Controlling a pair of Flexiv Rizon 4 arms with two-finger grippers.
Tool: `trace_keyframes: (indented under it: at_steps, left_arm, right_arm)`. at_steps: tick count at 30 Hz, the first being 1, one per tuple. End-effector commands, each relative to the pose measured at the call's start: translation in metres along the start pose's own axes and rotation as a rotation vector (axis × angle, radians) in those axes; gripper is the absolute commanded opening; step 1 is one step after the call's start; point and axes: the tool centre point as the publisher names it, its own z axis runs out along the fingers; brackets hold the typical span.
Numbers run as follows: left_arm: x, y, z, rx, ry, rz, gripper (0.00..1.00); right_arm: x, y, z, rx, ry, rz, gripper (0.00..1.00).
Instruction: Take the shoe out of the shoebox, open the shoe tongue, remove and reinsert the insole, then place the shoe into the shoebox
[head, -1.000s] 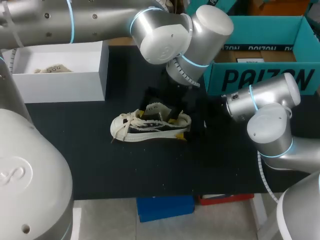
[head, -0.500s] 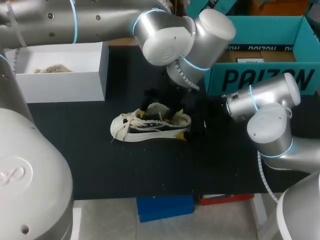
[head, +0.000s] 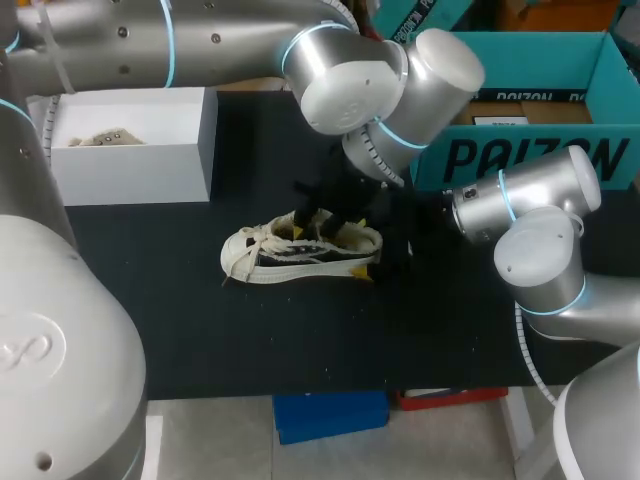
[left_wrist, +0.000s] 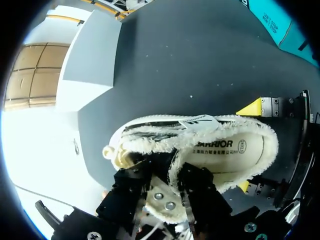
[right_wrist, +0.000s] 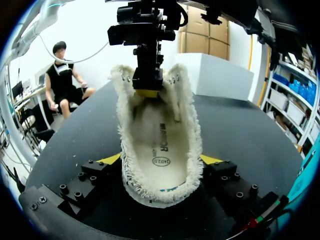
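Only wrist views show the cream insole (right_wrist: 160, 145). The fleece-lined black-and-white sneaker (head: 300, 255) lies crosswise, toe toward frame left, with the left pincer (left_wrist: 167, 185) and right pincer (right_wrist: 161, 160) both gripping it.

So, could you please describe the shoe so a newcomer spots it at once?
On the black table, look near the middle, between the white box and the teal box. The shoe lies there: unlike the boxes, small, white and black, with a fluffy cream lining.

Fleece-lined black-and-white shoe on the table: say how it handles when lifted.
The fleece-lined black-and-white shoe is probably light, its soft collar likely yielding where the right gripper clamps the heel. Its fleece tongue, pinched by the left gripper, likely flops.
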Motion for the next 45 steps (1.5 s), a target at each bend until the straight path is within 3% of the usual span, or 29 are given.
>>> trace_keyframes:
  at_steps: [1,7,25,31,40,41,43,44,45]
  left_arm:
    - [0.000,0.000,-0.001,0.002,0.001,0.006,0.00]
    - [-0.002,0.002,-0.003,0.008,0.015,0.012,0.00]
    - [-0.032,0.009,-0.041,0.116,0.123,-0.046,0.00]
    - [-0.046,0.016,-0.034,0.126,0.105,-0.076,0.00]
    - [-0.066,0.027,-0.006,0.055,0.073,-0.139,0.00]
    - [-0.069,0.027,-0.004,0.051,0.076,-0.151,0.35]
    - [-0.075,0.028,-0.002,0.045,0.081,-0.169,0.62]
    - [-0.078,0.028,-0.002,0.044,0.084,-0.177,0.68]
    - [-0.081,0.029,-0.003,0.044,0.087,-0.184,0.85]
  right_arm:
    - [-0.002,-0.001,0.004,0.002,-0.002,0.001,0.00]
    - [-0.002,-0.001,0.004,0.002,-0.002,0.001,0.00]
    - [-0.002,-0.001,0.004,0.002,-0.002,0.001,0.00]
    - [-0.002,-0.001,0.004,0.002,-0.002,0.001,0.00]
    - [-0.002,-0.001,0.004,0.002,-0.002,0.001,0.00]
    - [-0.002,-0.001,0.004,0.002,-0.002,0.001,0.00]
    - [-0.002,-0.001,0.004,0.002,-0.002,0.001,0.00]
    - [-0.002,-0.001,0.004,0.002,-0.002,0.001,0.00]
    - [-0.002,-0.001,0.004,0.002,-0.002,0.001,0.00]
